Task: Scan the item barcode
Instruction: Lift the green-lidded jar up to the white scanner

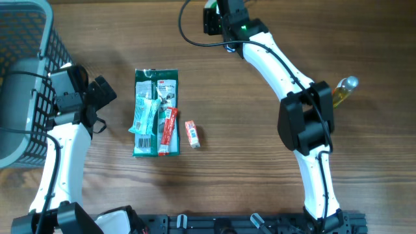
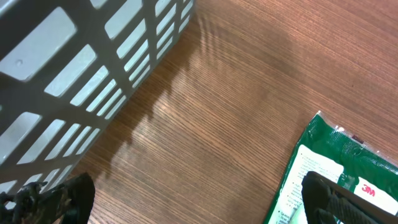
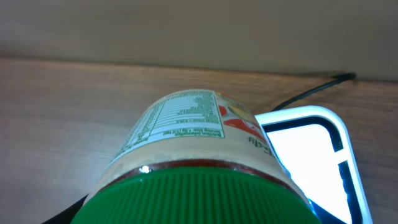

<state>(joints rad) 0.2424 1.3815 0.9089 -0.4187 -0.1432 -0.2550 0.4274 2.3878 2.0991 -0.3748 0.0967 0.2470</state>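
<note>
The item is a jar (image 3: 186,143) with a green ribbed lid and a cream label, held off the table by my right gripper (image 1: 218,16) at the far edge. The gripper is shut on the jar, whose lid fills the bottom of the right wrist view and hides the fingers. The label's nutrition table faces up; no barcode shows. Just right of the jar glows the scanner's white lit panel (image 3: 305,155). My left gripper (image 1: 104,91) hovers open over bare wood (image 2: 196,205), between the basket and a green packet.
A grey mesh basket (image 1: 26,65) stands at the left edge. In the middle lie a green packet (image 1: 156,112), a red tube (image 1: 169,130) and a small red box (image 1: 192,133). A bottle of yellow liquid (image 1: 343,91) lies at the right. A black cable (image 1: 188,32) curls near the scanner.
</note>
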